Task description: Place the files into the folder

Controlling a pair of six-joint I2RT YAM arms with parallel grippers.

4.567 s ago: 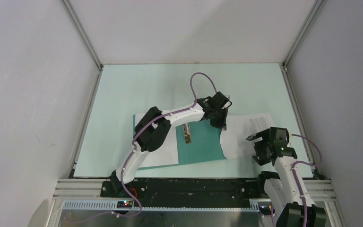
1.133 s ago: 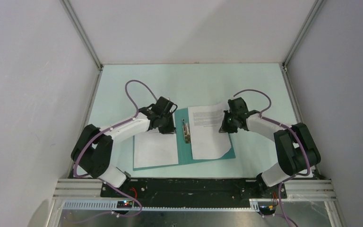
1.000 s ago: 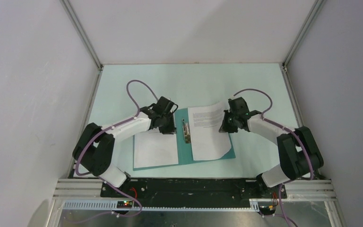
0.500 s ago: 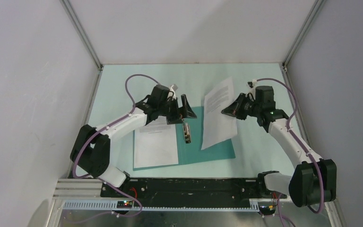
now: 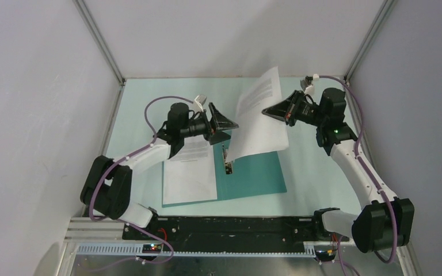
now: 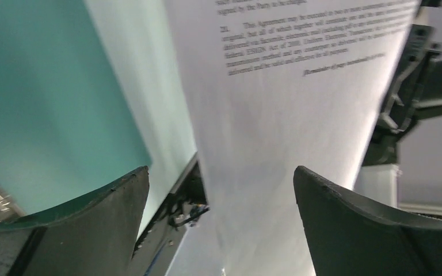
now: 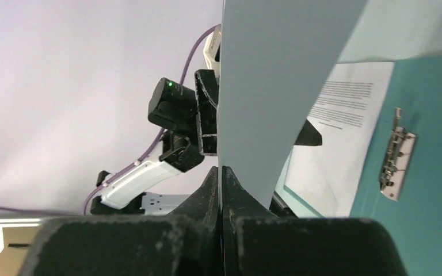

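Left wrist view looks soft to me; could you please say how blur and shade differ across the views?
Left wrist: the lifted sheet is motion-smeared, its print partly legible, near fingers soft. Right wrist: that sheet's back is shaded grey-blue, the clip crisp. Top external: even light, no glare.

Teal folder (image 5: 259, 175) flat, one sheet (image 5: 189, 178) on it, other sheet (image 5: 259, 121) hanging above

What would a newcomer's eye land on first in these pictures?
The sheet of paper hanging in mid-air at the back of the table, pinched at its edge by the right gripper. Facing it, the left gripper stands wide open, holding nothing. Below, the green folder lies open with a second sheet flat on its left half.
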